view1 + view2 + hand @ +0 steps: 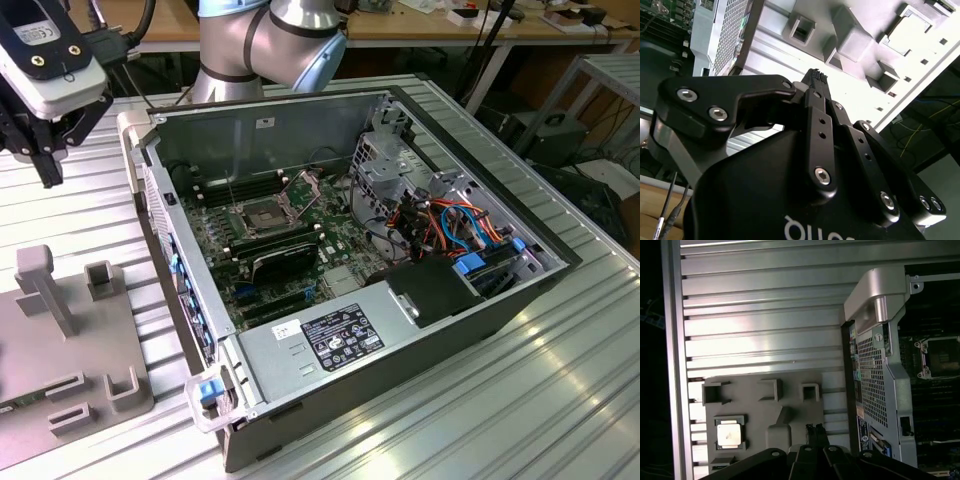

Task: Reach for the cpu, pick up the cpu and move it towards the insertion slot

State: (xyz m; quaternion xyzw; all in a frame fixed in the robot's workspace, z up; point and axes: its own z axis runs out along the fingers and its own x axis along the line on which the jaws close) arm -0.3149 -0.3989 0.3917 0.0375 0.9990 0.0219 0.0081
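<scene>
Claw (815,429) is closed with the fingertips together and holds nothing. It hangs above the grey fixture tray (790,390) and is not yet touching any part. The cpu (730,434) lies flat, face up, in a square recess of that tray, held in a fixed spot for pickup and well apart from the claw tips. Most other tray pockets look empty. The tray sits on the ribbed desk (500,400) beside the open computer case (300,110). Inside the case is the insertion slot (262,213), bracket raised, dark centre bare, likely ready to receive the chip.
</scene>
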